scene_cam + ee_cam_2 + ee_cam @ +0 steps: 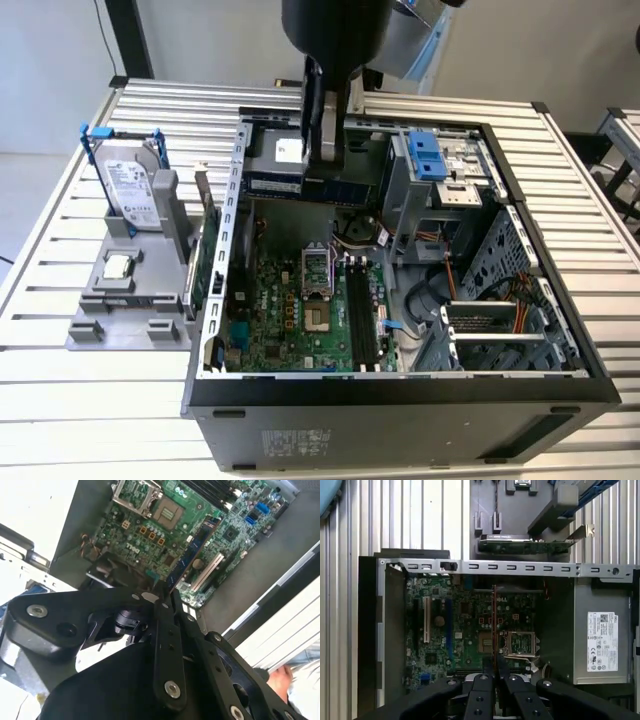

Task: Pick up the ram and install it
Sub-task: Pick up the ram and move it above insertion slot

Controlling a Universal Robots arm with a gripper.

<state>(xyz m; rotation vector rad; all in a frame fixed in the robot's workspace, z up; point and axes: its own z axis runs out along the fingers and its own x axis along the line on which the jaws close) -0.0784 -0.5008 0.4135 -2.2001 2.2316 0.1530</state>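
The ram [193,554] is clamped near its middle between the closed fingers of the gripper [167,594] and juts out level above the motherboard [290,310], clear of the board. In the exterior view it hangs over the far part of the open computer case [400,400], while the black memory slots [362,312] lie nearer. Left of the case, a grey holder [120,320] carries the hard drive [135,185], with the expansion card [205,255] standing on the holder's right edge.
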